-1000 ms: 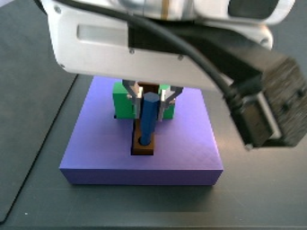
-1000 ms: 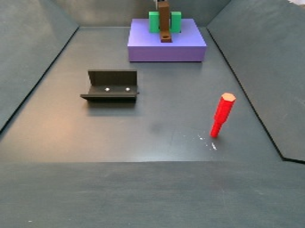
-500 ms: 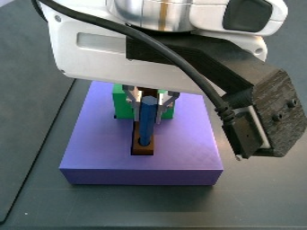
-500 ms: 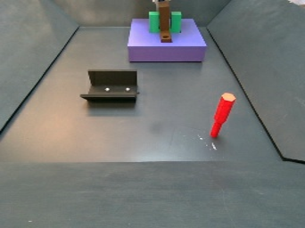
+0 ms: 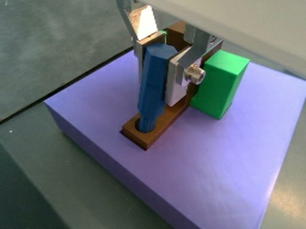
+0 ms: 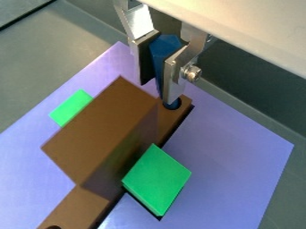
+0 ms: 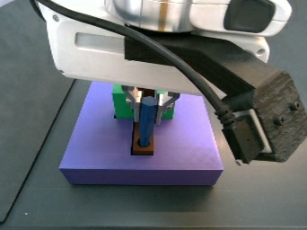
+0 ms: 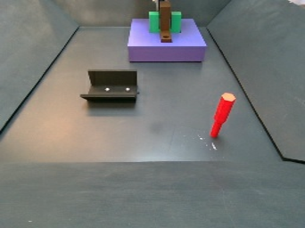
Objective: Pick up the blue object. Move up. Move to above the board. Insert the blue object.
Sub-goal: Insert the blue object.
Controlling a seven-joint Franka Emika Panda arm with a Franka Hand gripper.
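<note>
Gripper point(image 5: 167, 55) clamps the blue object point(image 5: 153, 85) up top in a wrist view; peg upright, foot on the board point(image 5: 153, 132) end. Wrist view again: fingers point(image 6: 174, 72) flank the peg over the board's hole, axis vertical. Side view, centre frame: peg plumb beneath the gripper point(image 7: 149, 95), tip at the board point(image 7: 143, 147) atop the purple slab point(image 7: 144, 153). Side view, top centre: too small to judge. Next, I reckon: straight down, no tilt.

Gripper point(image 5: 165, 55) jaws hemmed by green block point(image 5: 219, 84); open floor around fixture point(image 8: 111, 86), red peg point(image 8: 222, 115).
</note>
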